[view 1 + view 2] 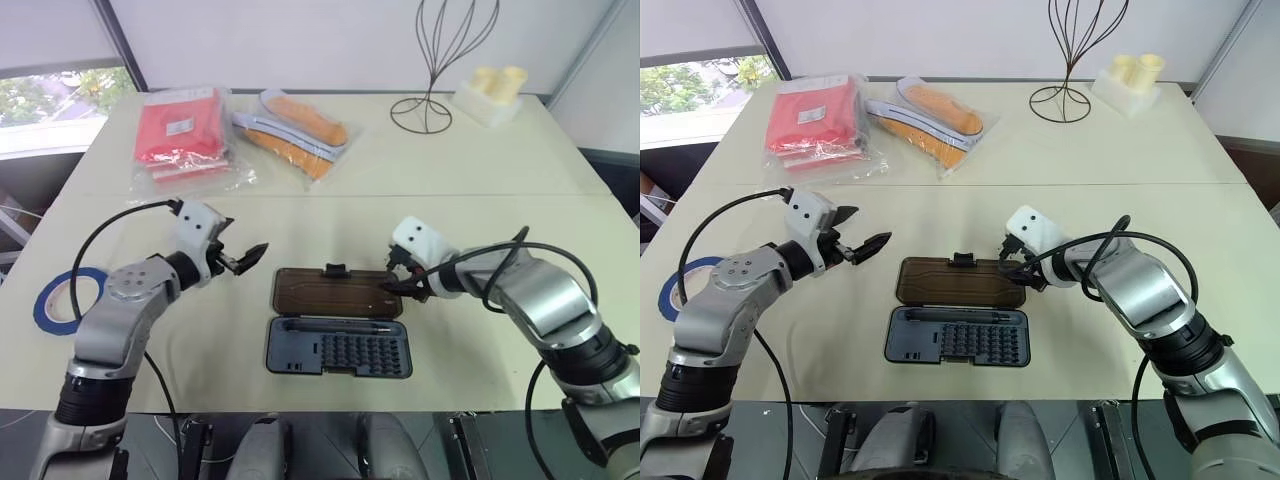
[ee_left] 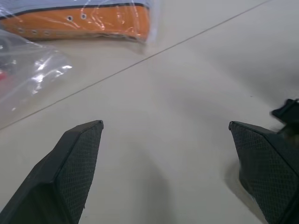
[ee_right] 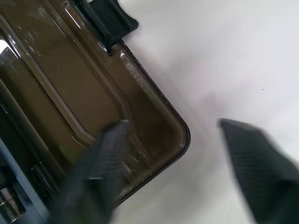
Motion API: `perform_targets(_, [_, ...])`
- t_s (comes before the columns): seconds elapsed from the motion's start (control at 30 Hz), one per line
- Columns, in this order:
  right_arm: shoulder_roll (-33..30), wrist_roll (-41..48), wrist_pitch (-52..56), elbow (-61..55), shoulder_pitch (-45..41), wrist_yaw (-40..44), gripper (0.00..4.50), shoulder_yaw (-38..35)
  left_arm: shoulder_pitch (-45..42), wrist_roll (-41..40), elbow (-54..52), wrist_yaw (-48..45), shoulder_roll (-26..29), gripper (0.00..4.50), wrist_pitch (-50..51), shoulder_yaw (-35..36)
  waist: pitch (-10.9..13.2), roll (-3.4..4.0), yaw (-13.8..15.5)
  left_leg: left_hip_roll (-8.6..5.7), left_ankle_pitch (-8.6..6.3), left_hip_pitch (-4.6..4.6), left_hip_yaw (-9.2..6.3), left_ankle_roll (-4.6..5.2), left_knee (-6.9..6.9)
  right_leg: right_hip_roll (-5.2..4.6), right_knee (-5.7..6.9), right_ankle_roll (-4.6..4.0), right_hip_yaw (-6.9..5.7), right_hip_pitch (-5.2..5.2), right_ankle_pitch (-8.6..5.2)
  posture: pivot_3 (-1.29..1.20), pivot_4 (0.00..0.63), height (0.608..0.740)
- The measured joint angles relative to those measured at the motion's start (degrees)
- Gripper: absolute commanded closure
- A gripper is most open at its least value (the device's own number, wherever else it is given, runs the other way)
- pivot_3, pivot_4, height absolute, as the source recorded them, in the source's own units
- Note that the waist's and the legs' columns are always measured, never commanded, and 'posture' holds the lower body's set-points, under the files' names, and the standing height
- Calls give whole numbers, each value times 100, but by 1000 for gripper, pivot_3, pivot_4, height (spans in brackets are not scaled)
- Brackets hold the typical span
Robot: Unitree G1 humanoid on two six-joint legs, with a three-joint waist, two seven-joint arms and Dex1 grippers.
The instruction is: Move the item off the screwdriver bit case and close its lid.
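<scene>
Far side of the tabletop (image 1: 480, 200): a clear bag of red goods (image 1: 180, 135), a clear bag with an orange shoe (image 1: 300, 125), a black wire stand (image 1: 435, 60) and a pale yellow moulded piece (image 1: 493, 92). All are well apart from the case, and nothing lies between the claws and the case.

Case (image 1: 338, 322) lies open near the front edge, mid-tabletop. Tray (image 1: 340, 348) is dark blue-grey, nearest the robot, with rows of small bits and one long driver along its far edge. Lid (image 1: 335, 293) is translucent smoky brown, laid flat on the tabletop beyond the tray, joined to it along the long side; black latch tab (image 1: 335, 270) on its far edge. Nothing rests on tray or lid.

Tape (image 1: 62, 297): blue ring, lying flat at the left edge of the tabletop, well apart from the case.

Left claw (image 1: 243, 259): fingers spread wide, empty, hanging above bare tabletop to the left of the lid's far corner.

Right claw (image 3: 175, 170): spread, empty, at the lid's far right corner. In the right wrist view one finger (image 3: 105, 158) lies over the lid's inner face, the other over bare tabletop beside the rim; contact cannot be told.
</scene>
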Motion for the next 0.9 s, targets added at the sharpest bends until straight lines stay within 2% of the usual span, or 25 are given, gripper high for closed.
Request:
perform_targets(0.17, [30,2,-178,29,0,-55,75,-134,32,-450,-217,-475,26,0,15,18,0,0,-2,0,0,0,0,0,0,0,1,0,0,0,0,0,150,740])
perform_targets(0.3, [133,13,-357,188,-3,-103,75,-377,49,-931,-452,-1010,230,0,92,33,0,0,-6,1,0,0,1,0,1,0,2,0,0,-1,0,0,150,740])
perform_targets(0.47, [286,61,-429,396,-51,-168,75,-552,106,-1114,-467,-1503,507,0,112,-59,0,1,-13,1,0,0,3,0,1,1,4,0,0,-1,0,0,150,740])
perform_targets(0.57, [487,67,-543,554,-134,-262,0,-710,105,-1192,-471,-1810,573,771,110,-194,0,1,-11,1,0,0,4,0,3,1,5,0,1,-1,0,0,150,740])
perform_targets(0.73, [801,64,-975,881,-242,-402,0,-975,106,-1494,-643,-2408,706,3508,224,-462,0,1,-21,1,1,0,4,0,3,1,7,0,1,-1,0,0,150,740])
perform_targets(0.8, [936,62,-1104,1001,-258,-500,0,-1017,138,-1588,-763,-2697,822,4471,233,-576,0,1,-25,1,1,0,5,0,3,1,8,0,2,-2,0,0,150,740])
perform_targets(0.9, [1026,58,-1519,1137,-256,-443,0,-1024,367,-1596,-877,-3154,1091,4471,179,-798,1,4,-42,2,1,1,9,0,2,1,10,0,2,-7,0,0,150,740])
